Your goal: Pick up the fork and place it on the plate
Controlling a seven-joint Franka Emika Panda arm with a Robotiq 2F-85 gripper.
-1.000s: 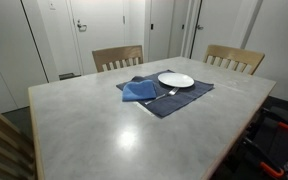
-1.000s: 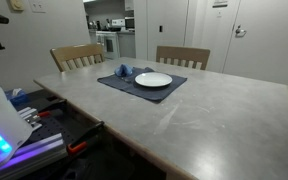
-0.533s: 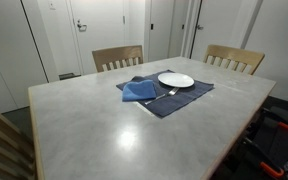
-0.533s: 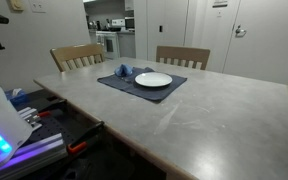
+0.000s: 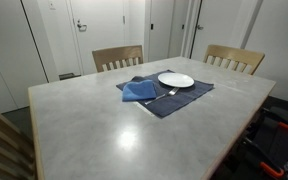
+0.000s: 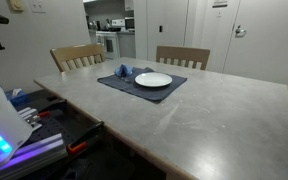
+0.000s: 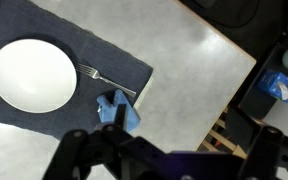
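Observation:
The white plate (image 5: 176,80) sits on a dark blue placemat (image 5: 189,98) at the far side of the grey table; it also shows in the other exterior view (image 6: 153,80) and in the wrist view (image 7: 32,74). The thin silvery fork (image 7: 106,80) lies flat on the placemat between the plate and a crumpled blue napkin (image 7: 117,110); an exterior view shows it faintly (image 5: 167,95). My gripper (image 7: 169,152) appears only in the wrist view, as a dark shape high above the table, with its fingers spread apart and empty, off to the side of the fork.
Two wooden chairs (image 5: 117,57) (image 5: 234,58) stand behind the table's far edge. The table edge (image 7: 224,45) drops off near the placemat, with equipment and a blue object (image 7: 284,85) on a black stand beyond. Doors and cabinets line the back walls.

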